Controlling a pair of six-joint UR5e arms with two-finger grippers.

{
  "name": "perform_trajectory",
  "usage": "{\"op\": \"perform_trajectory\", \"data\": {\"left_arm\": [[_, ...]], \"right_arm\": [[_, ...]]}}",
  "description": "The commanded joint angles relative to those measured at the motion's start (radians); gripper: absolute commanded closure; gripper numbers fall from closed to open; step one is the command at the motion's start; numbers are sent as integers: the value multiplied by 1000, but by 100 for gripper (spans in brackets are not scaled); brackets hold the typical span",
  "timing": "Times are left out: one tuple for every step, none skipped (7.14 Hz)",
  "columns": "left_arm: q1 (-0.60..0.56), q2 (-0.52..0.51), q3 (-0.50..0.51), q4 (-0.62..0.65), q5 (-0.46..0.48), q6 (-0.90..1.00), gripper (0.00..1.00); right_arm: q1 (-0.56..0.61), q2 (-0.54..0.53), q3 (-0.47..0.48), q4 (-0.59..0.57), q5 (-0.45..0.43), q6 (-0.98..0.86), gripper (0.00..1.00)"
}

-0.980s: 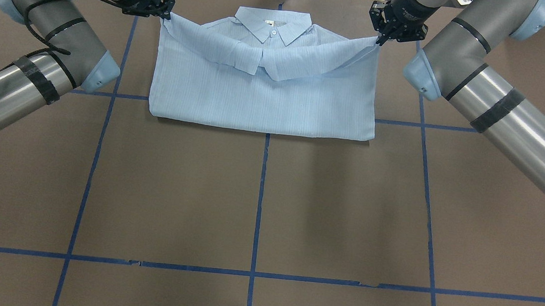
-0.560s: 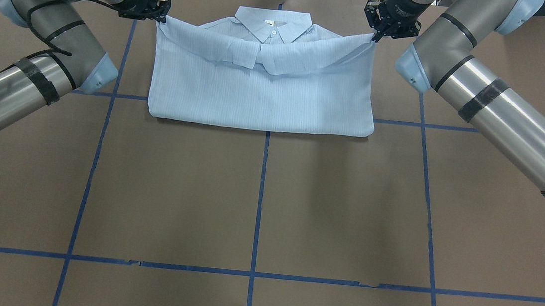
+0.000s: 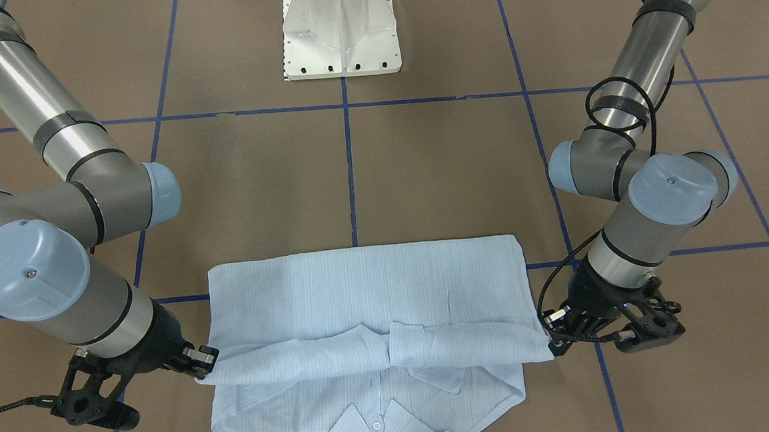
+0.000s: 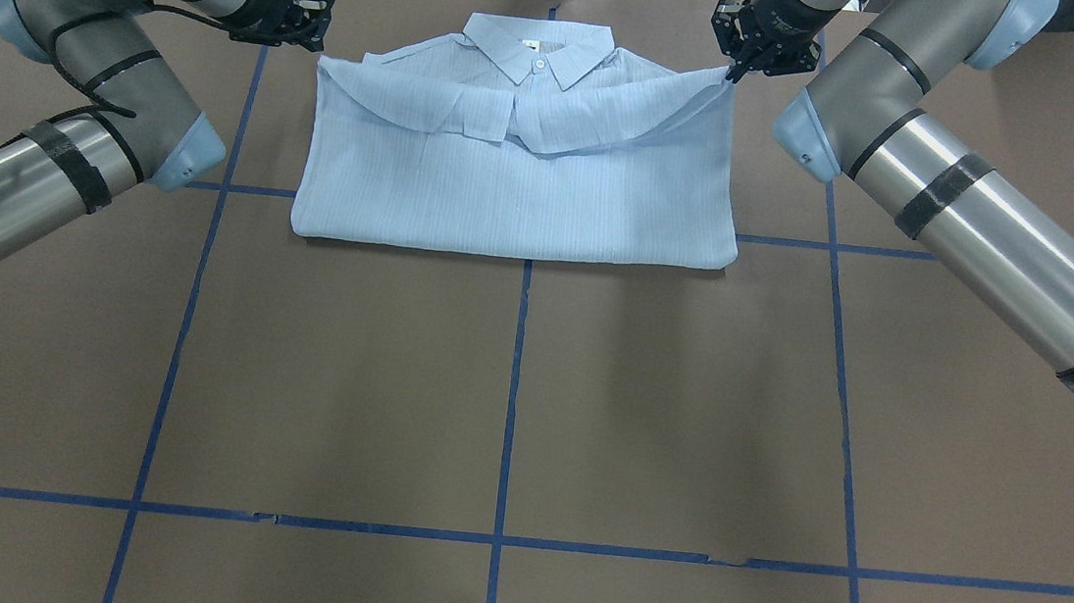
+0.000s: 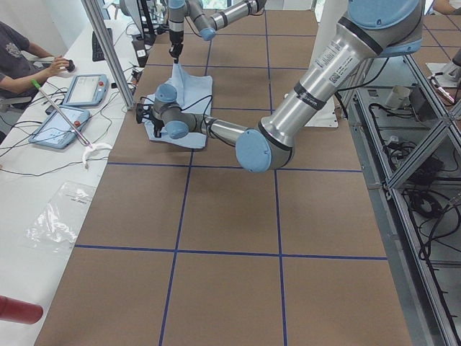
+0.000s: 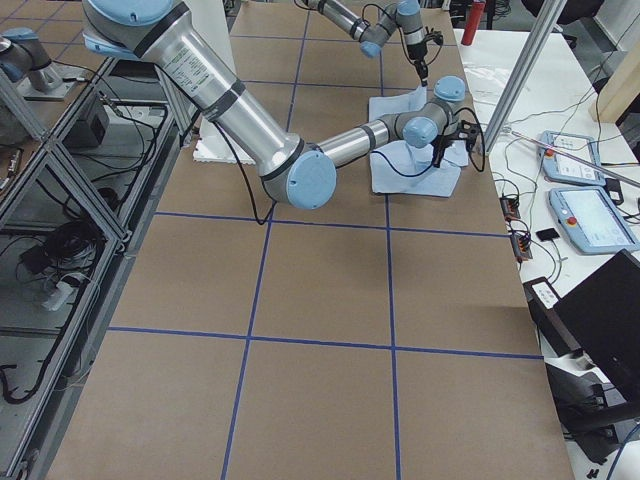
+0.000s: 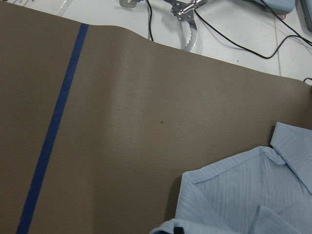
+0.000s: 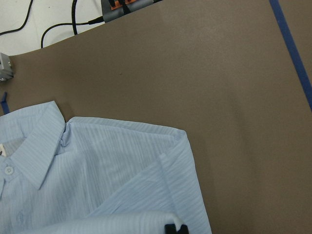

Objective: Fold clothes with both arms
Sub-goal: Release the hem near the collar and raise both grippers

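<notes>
1. The bench [image 4: 509, 387] carries the shirt [image 4: 518, 191] at its far middle, with the collar [image 4: 537, 45] toward the far edge. I judge the shirt must not slide on the bench, so I should move down, not sideways.
2. The shirt is already folded at its near edge. The step in hand, as I judge it, is to lay the top layer [image 4: 614, 112] flat on the shoulders. The cloth is thin and sags in the middle, so I should keep its edge just under the collar.
3. My right claw [image 4: 734, 72] is clamped on the right corner [image 4: 721, 79], which hangs raised over the shoulder. I should lower it until it rests, then let go and leave outward and upward, so that nothing drags.
4. For my left claw [image 4: 315, 27], the overhead view shows the left corner [image 4: 325, 66] lying apart from it. The front view shows cloth at its tips. I cannot tell if it is apart or together.
5. Compared with 0.6 s ago, the near edge of the shirt lies in the same place.
6. The left corner was stretched up to my left claw then; now it is rounded and lies lower. My right claw is a little nearer the far edge.
</notes>
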Motion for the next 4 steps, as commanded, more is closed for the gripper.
{"op": "perform_trajectory", "data": {"left_arm": [[1,14,-8,-15,1,-8,0],[0,29,-16,-28,0,-3,0],[-2,34,-18,-47,0,-3,0],[-2,49,-41,-47,0,-3,0]], "right_arm": [[-16,0,1,26,-22,-1,0],[-15,-1,4,27,-12,-4,0],[-15,-3,7,27,-8,-4,0],[-15,-28,31,36,-8,-4,0]]}}
